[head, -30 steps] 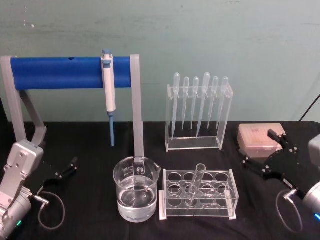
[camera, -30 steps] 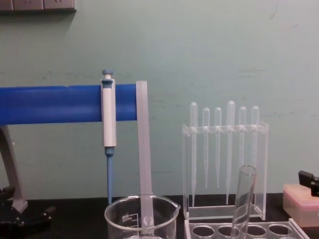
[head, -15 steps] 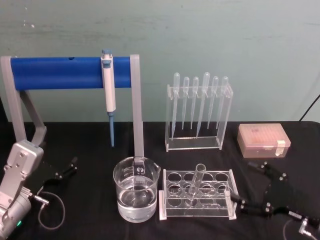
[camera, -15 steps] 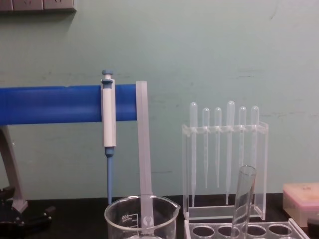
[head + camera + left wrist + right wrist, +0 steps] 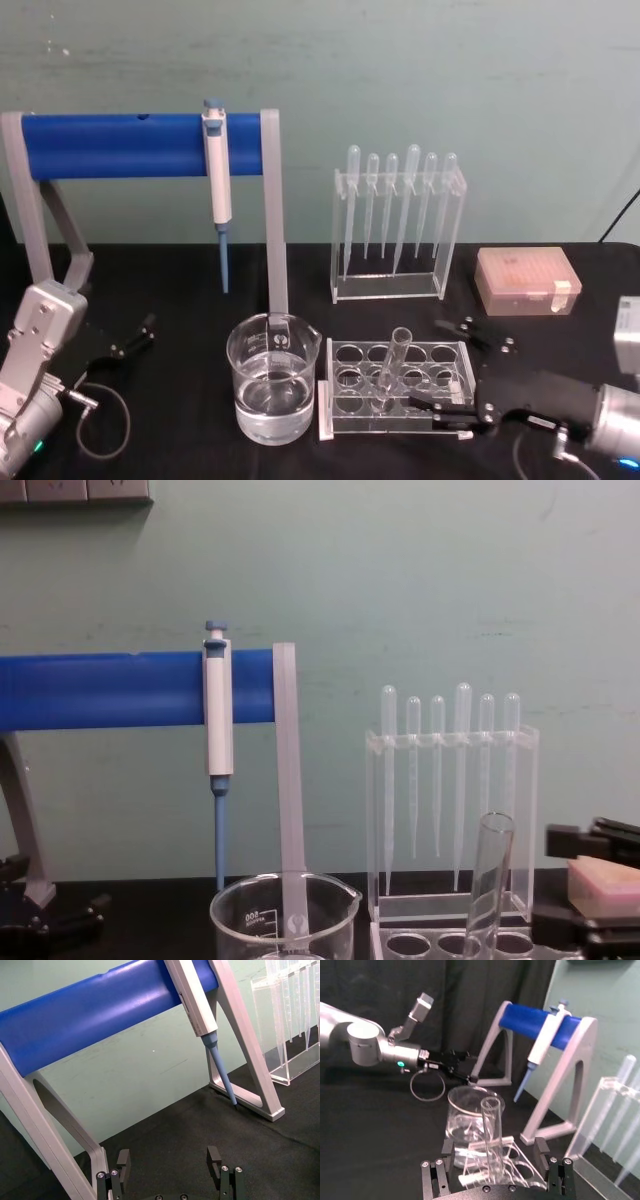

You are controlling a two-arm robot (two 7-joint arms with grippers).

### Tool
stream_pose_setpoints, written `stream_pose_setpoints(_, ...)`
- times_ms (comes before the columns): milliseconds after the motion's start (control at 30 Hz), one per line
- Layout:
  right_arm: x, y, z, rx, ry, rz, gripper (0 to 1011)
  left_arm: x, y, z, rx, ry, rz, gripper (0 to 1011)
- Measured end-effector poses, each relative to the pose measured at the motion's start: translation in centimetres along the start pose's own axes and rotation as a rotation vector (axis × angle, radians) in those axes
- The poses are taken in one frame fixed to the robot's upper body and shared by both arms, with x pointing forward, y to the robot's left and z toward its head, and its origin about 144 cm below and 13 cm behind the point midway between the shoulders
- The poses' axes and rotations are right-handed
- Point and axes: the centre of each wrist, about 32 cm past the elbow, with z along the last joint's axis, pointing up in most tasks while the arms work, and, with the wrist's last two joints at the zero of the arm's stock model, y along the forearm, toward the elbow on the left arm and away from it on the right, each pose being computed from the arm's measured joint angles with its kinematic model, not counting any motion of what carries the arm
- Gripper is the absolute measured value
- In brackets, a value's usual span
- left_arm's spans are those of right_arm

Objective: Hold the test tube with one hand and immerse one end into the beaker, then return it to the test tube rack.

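The test tube (image 5: 390,368) is clear glass and leans in the clear plastic rack (image 5: 345,432), rim up. The beaker (image 5: 272,388), partly filled with clear liquid, stands just left of the rack. My right gripper (image 5: 430,365) is open over the rack's right end, its fingertips a little short of the tube and apart from it. In the right wrist view the test tube (image 5: 492,1135) rises straight ahead of the right gripper (image 5: 493,1152), with the beaker (image 5: 469,1115) behind it. The chest view shows the test tube (image 5: 487,878) and the right gripper (image 5: 560,880). My left gripper (image 5: 168,1160) is parked open at the far left.
A blue bar stand (image 5: 140,145) holds a white-and-blue pipettor (image 5: 216,170) behind the beaker. A tall clear rack with several pipettes (image 5: 398,225) stands at the back. A pink tip box (image 5: 527,280) sits at the right.
My right gripper has swung down from beside the pink box and moved left to the rack, ending open just right of the tube. The left arm has not moved.
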Motion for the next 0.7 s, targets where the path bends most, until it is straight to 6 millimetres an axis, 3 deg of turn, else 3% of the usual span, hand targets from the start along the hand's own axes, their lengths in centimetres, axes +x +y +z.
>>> stream_pose_setpoints(400, 0.7, 3.1, -0.3, 0.053, 0.0, 0.049, 1002, 0.0, 0.0, 0.0, 0.0, 0.0, 0.0, 1000)
stream_pose_setpoints(700, 1.2, 4.2, -0.4, 0.033, 0.015, 0.059, 1002, 0.0, 0.0, 0.0, 0.0, 0.0, 0.0, 1000)
